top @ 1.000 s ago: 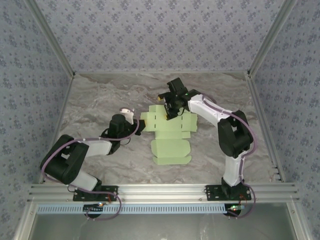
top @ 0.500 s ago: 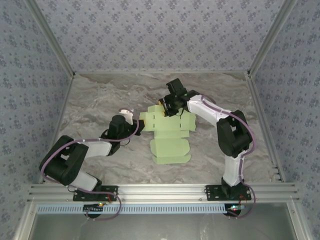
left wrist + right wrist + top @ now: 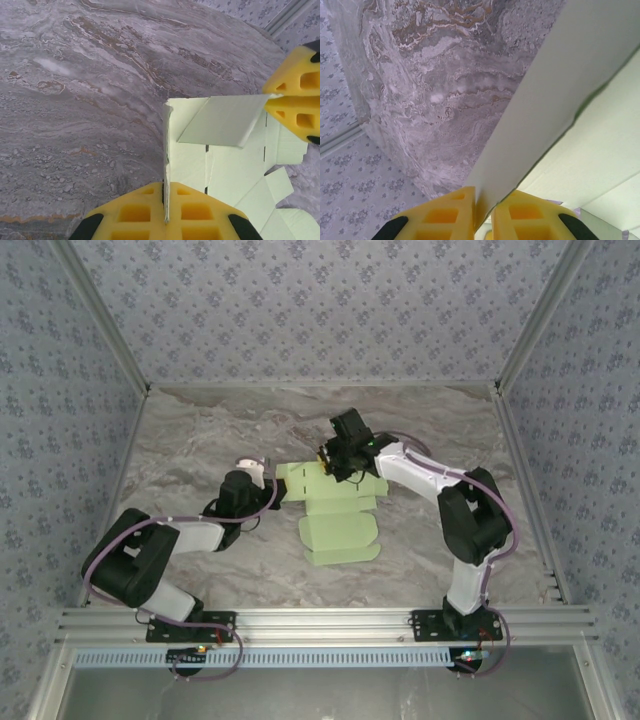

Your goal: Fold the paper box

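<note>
The paper box is a pale green die-cut sheet lying mid-table, partly flat with two flaps raised. My left gripper is at its left edge. In the left wrist view this gripper is shut on the upright left flap, which stands on edge between the yellow fingers. My right gripper is at the sheet's far edge. It is nearly shut on the far flap, lifted off the table. The left wrist view also has the right gripper's yellow fingers around that flap.
The grey marbled tabletop is boxed in by patterned walls on the left, back and right. Aluminium rails run along the near edge, where the arm bases sit. The sheet's near panel lies flat.
My right gripper has nearly closed on the far flap and shifted slightly left and nearer. The sheet has slid a little left with it. The left arm has stayed put.
</note>
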